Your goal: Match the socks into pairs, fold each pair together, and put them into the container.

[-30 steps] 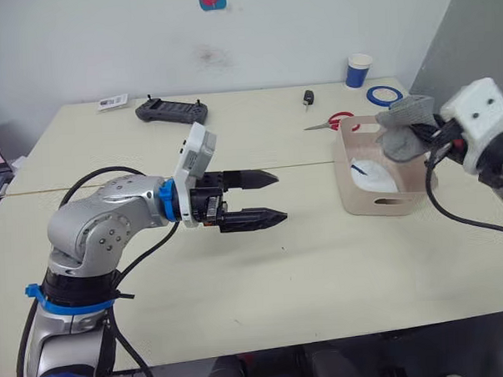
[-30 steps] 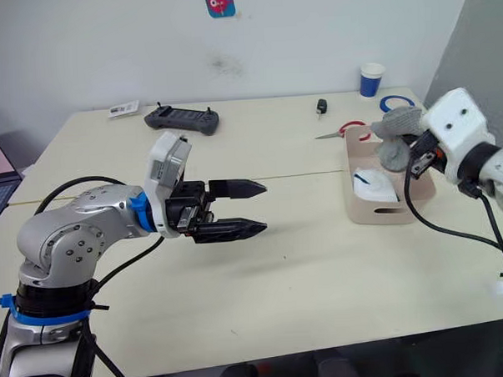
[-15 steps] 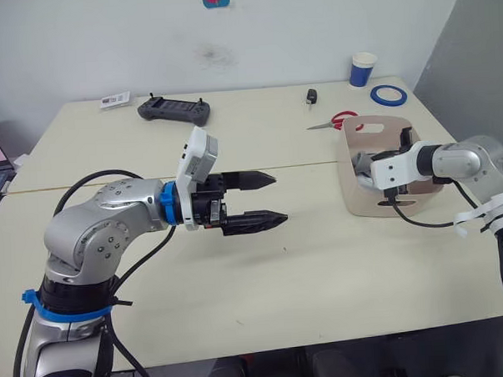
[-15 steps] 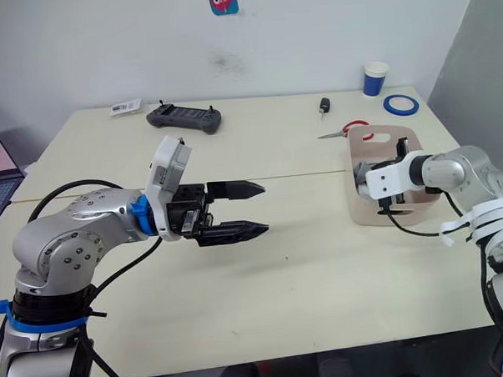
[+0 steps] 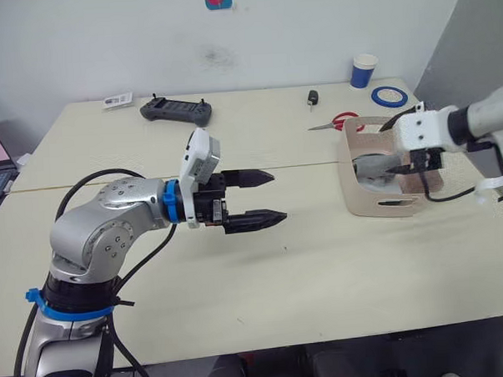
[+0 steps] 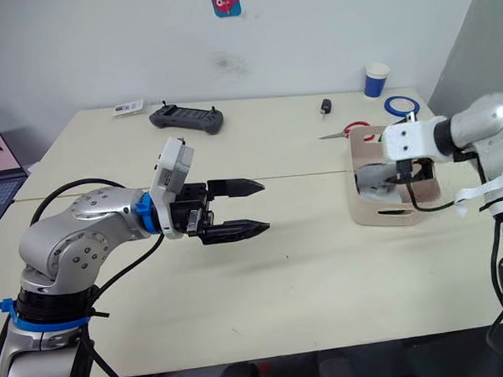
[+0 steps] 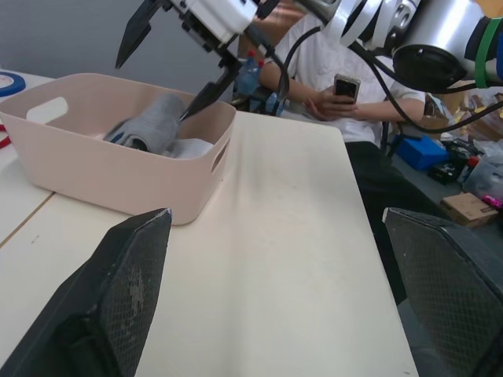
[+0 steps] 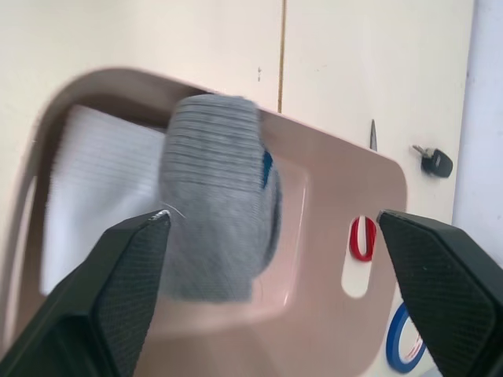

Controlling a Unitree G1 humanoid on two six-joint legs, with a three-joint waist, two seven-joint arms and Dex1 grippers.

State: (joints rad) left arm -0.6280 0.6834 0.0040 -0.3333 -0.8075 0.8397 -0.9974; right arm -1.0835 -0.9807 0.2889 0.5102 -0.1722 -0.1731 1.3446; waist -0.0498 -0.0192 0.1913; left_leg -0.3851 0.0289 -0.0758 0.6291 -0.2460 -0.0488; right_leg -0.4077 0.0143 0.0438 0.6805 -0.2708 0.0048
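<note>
The grey pair (image 8: 216, 196) lies in the tub (image 7: 94, 169) on a white pair (image 8: 98, 184), just under the right gripper (image 7: 169, 67), fingers spread, empty. Withdrawing low could snag it. The left gripper (image 5: 264, 196) idles spread, well apart.

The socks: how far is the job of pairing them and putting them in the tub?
Done: a folded grey pair lies in the tub, on a white pair. In hand: nothing; the right claw is open above the tub, and the left claw is open over the table. Left: I see no green socks, so I cannot tell whether they are packed.
</note>
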